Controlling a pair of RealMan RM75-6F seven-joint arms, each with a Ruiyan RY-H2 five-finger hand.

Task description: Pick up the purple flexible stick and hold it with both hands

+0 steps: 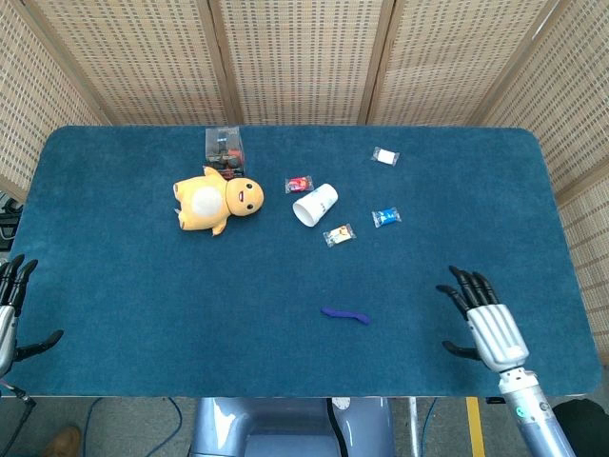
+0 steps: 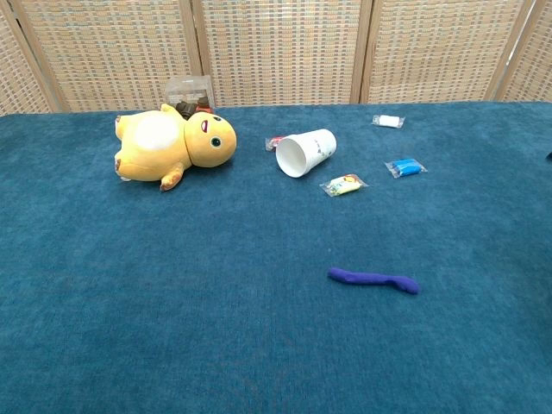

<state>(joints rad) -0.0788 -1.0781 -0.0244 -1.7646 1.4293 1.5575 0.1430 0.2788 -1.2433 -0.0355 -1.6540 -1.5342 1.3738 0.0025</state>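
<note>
Head view shows the purple stick (image 1: 344,315) lying free on the tabletop (image 1: 143,305), right hand (image 1: 481,319) beside it with fingers spread, empty, apparently poised to reach; left hand (image 1: 11,305) likewise empty.

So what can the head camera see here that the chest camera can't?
Only the head view shows the two hands: the right hand open over the table's near right edge, the left hand at the far left edge, and the whole table outline. The chest view adds nothing new, just a closer, lower look. Both show the purple stick, the yellow toy, the tipped cup and small wrapped packets.
</note>
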